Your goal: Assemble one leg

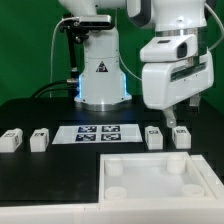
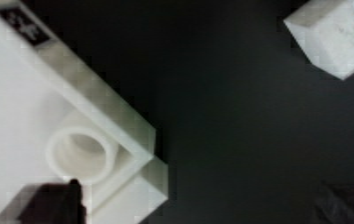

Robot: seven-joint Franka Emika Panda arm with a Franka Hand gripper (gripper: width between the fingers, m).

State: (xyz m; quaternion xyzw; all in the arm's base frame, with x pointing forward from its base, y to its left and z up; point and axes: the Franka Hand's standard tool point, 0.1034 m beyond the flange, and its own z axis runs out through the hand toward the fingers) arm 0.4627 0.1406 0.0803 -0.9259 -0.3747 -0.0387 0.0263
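Four small white legs lie on the black table in the exterior view: two at the left (image 1: 12, 140) (image 1: 39, 139) and two at the right (image 1: 155, 136) (image 1: 181, 136). The large white square panel (image 1: 150, 182) with round corner sockets lies in front. My gripper (image 1: 175, 119) hangs just above the rightmost legs, behind the panel's far right corner. In the wrist view my gripper (image 2: 195, 210) is open and empty. One dark fingertip (image 2: 49, 205) is over the panel's corner, near a round socket (image 2: 81, 150). One leg (image 2: 334, 35) lies apart from it.
The marker board (image 1: 98, 132) lies flat in front of the robot base (image 1: 100, 80). A cable hangs at the back left. The white platform edge runs along the front left (image 1: 40, 215).
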